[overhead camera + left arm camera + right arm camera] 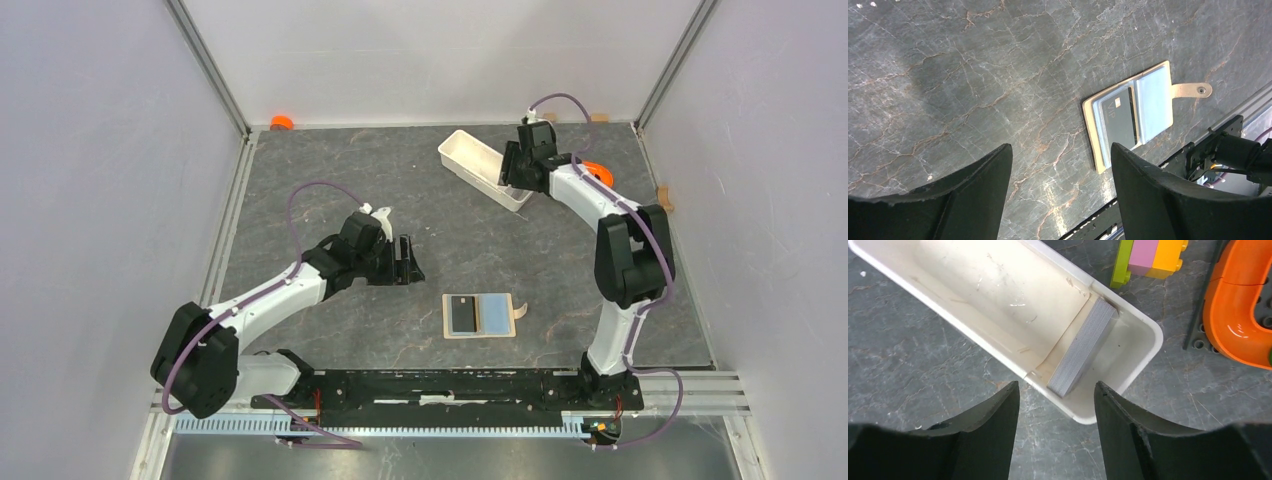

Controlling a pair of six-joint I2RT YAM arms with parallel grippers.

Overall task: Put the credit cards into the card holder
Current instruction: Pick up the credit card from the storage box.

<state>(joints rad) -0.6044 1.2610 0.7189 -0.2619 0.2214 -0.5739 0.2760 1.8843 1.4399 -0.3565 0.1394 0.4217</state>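
The small tan bifold card holder [1089,125] lay opened flat on the dark grey marble-patterned table [330,160], near the front edge and between the two arm bases, with its little snap tab [1193,90] sticking out to one side. A thin black plastic card [1120,117] sat in one half of it, against the pale blue lining. The other half showed a plain pale blue panel [1154,102], and whether that was a card or bare lining could not be told. The left gripper [1060,147] hovered above the table just beside the card holder, apart from it, with its black jaws spread and nothing between them. At the far side, a long white rectangular plastic tray [470,152] held a stack of pale blue-grey cards [1083,352] standing on edge and leaning at one end. The right gripper [1057,385] hung over that end of the tray, jaws spread wide and gripping nothing. Just beyond the tray lay an orange curved plastic piece [1238,305] and some pink, yellow and green toy bricks [1153,252].
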